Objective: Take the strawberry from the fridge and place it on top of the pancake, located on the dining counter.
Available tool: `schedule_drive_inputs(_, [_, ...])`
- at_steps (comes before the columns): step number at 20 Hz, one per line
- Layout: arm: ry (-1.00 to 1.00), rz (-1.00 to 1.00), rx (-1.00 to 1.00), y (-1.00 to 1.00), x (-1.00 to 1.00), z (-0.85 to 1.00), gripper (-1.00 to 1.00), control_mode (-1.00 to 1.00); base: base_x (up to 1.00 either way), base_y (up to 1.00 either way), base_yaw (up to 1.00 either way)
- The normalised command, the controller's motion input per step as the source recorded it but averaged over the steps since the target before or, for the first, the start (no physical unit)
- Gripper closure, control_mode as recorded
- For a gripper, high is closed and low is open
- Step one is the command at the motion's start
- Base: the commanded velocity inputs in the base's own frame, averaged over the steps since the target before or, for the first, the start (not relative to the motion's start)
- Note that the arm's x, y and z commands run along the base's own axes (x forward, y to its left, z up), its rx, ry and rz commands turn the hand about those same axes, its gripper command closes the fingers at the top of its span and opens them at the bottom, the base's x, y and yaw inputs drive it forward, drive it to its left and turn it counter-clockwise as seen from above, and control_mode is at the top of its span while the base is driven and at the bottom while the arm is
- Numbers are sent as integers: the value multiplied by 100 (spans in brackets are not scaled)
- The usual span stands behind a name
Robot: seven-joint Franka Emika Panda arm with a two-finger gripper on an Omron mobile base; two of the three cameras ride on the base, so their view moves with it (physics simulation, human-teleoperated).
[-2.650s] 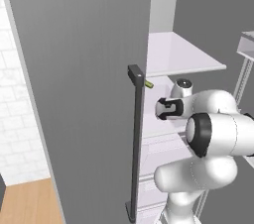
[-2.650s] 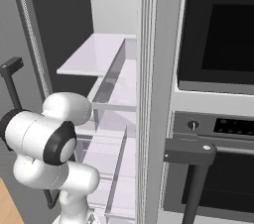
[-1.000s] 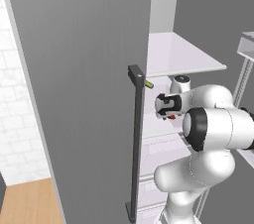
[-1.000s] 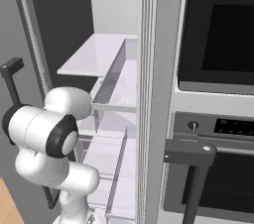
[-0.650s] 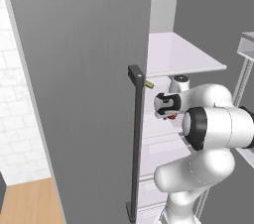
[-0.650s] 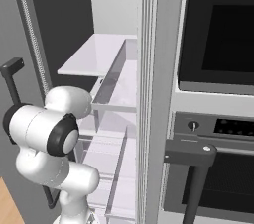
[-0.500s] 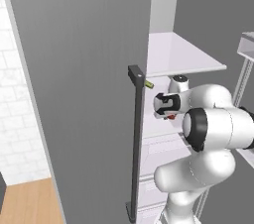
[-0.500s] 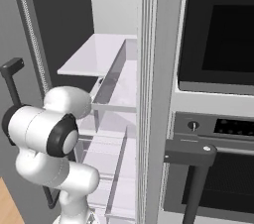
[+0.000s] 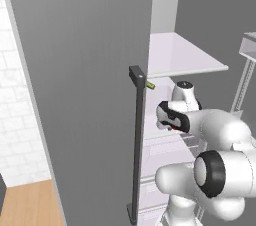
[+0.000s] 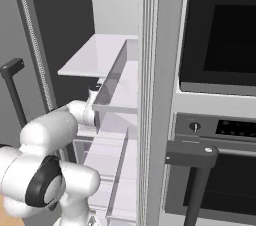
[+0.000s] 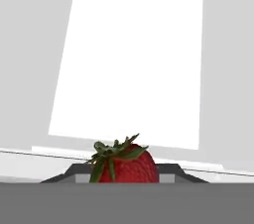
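The gripper [image 9: 173,125] has already closed: its jaws are drawn in on the strawberry [image 11: 124,164], which sits between the finger tips at the near edge of the hand view. That likely means the grasp is made and the berry can be drawn out of the fridge [image 9: 85,70], and the carry to the pancake has begun.

The left base view shows the hand reaching in past the open door, below the upper shelf [image 9: 182,55], with a speck of red at the fingers. The right base view shows the arm [image 10: 55,125] entering from the left, but door bins hide the hand. The hand view alone shows the berry's green cap and the grip.
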Motion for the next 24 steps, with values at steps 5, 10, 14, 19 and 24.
schedule_drive_inputs(5, [-1,0,0,12,-100,24,100,-100,0,0,0])
schedule_drive_inputs(10, [0,0,6,1,-100,91,100,-100,0,0,0])
schedule_drive_inputs(14, [0,0,5,0,-87,99,100,-100,0,0,0])
schedule_drive_inputs(19, [0,0,2,1,-64,95,100,-100,0,0,0])
schedule_drive_inputs(24, [0,0,0,5,-54,49,100,-100,0,0,0])
